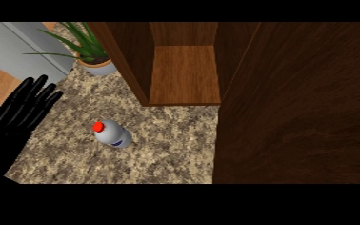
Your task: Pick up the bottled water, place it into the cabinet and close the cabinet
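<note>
Left hand (21, 117) sat at the worktop's (169, 148) left edge. Fingers (38, 88) were straight, spread and pointing up: released, grasping nothing, nothing touching them.

Bottled water (112, 134) stood on the worktop, well apart from my hand and off to its right, roughly midway between the left edge and the cabinet door (288, 105). Red cap (98, 125) was on, pale body with a blue band low down. It looked upright, though I couldn't rule out a slight lean.

Cabinet (126, 62) sat at the worktop's back, open, with the wooden shelf (184, 74) in plain view. The door was swung out toward me, hiding the worktop's right side. The bottle was in front of the opening, a little left of it, touching neither cabinet nor door.

Potted plant (95, 59) was at the back left, just beside the cabinet's left wall. Grey panel (32, 47) was at the back-left corner; couldn't tell what it was.
</note>
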Controlling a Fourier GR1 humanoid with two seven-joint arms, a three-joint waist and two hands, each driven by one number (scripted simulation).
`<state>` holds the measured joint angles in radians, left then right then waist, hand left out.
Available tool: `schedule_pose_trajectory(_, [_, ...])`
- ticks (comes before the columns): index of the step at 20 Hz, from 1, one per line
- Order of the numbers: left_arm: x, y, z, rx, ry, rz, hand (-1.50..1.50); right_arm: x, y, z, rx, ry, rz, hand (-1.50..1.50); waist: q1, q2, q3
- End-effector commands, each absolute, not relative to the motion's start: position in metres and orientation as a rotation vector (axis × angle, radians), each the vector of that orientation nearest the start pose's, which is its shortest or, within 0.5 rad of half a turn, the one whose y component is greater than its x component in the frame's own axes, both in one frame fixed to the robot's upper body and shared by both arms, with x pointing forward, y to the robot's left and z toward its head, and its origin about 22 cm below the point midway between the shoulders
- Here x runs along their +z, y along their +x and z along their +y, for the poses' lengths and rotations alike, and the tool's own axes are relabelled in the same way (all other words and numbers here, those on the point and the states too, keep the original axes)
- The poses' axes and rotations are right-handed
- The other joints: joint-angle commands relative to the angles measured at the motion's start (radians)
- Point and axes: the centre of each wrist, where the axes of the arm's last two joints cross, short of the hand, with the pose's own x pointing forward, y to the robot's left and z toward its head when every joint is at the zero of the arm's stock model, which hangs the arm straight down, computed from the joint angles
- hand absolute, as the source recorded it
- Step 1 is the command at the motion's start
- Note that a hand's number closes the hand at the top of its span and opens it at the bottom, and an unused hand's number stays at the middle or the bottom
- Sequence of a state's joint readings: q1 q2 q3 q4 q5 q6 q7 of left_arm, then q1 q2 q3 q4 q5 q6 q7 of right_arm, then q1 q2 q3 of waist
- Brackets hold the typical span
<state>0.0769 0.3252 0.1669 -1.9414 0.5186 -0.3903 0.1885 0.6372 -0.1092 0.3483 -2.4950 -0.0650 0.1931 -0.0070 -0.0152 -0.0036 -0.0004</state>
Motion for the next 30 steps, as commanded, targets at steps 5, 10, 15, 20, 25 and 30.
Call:
schedule_pose_trajectory(5, [0.058, 0.235, 0.326, -0.235, -0.301, -1.606, -1.5, 0.157, 0.05, -0.208, 0.157, 0.28, -1.943, -1.5, -0.013, 0.001, -0.001])
schedule_pose_trajectory(10, [0.007, 0.227, 0.321, -0.221, -0.356, -1.493, -1.5, 0.159, 0.049, -0.213, 0.195, 0.272, -1.959, -1.5, -0.007, 0.001, -0.001])
schedule_pose_trajectory(15, [-0.033, 0.251, 0.325, -0.182, -0.371, -1.444, -1.5, 0.163, 0.042, -0.208, 0.181, 0.303, -1.941, -1.5, -0.019, 0.006, -0.003])
schedule_pose_trajectory(20, [-0.068, 0.253, 0.323, -0.175, -0.362, -1.46, -1.5, 0.155, 0.04, -0.21, 0.195, 0.278, -1.946, -1.5, -0.02, 0.004, -0.003])
schedule_pose_trajectory(25, [-0.107, 0.252, 0.303, -0.198, -0.435, -1.428, -1.5, 0.144, 0.041, -0.207, 0.194, 0.277, -1.935, -1.5, -0.025, 0.006, -0.004])
schedule_pose_trajectory(30, [-0.125, 0.249, 0.311, -0.229, -0.455, -1.436, -1.5, 0.148, 0.037, -0.213, 0.21, 0.3, -1.923, -1.5, -0.024, 0.008, -0.003])
